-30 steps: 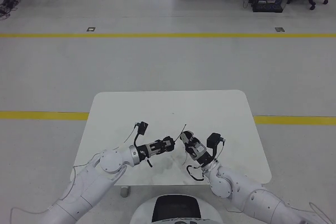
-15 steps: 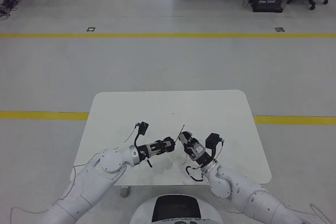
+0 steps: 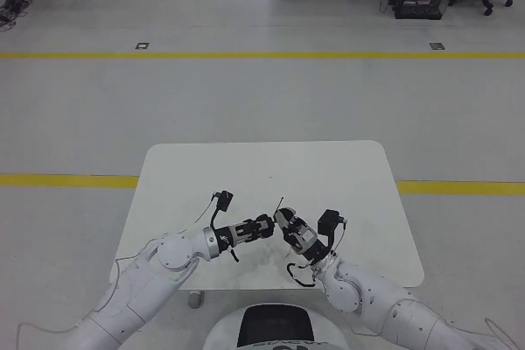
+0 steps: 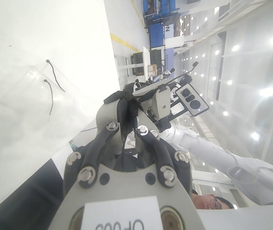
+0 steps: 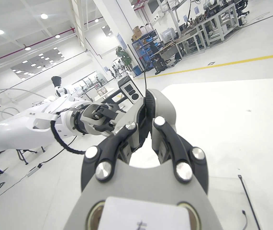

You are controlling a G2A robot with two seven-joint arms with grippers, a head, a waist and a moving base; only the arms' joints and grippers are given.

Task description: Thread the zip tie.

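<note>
Top view: both arms meet over the white table (image 3: 359, 166), a little toward 6 o'clock from its centre. The left gripper (image 3: 264, 222) and right gripper (image 3: 281, 224) sit tip to tip, and the black zip tie (image 3: 280, 205) pokes out toward 12 o'clock. Left wrist: pads pressed together, on what I can't tell; two spare zip ties (image 4: 55, 76) lie on the table. Right wrist: fingers clenched on the zip tie, its tail rising past the pads.

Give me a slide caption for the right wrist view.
The right gripper clamps a black zip tie, tail pointing up, with the left gripper close beside it above the white table.
</note>
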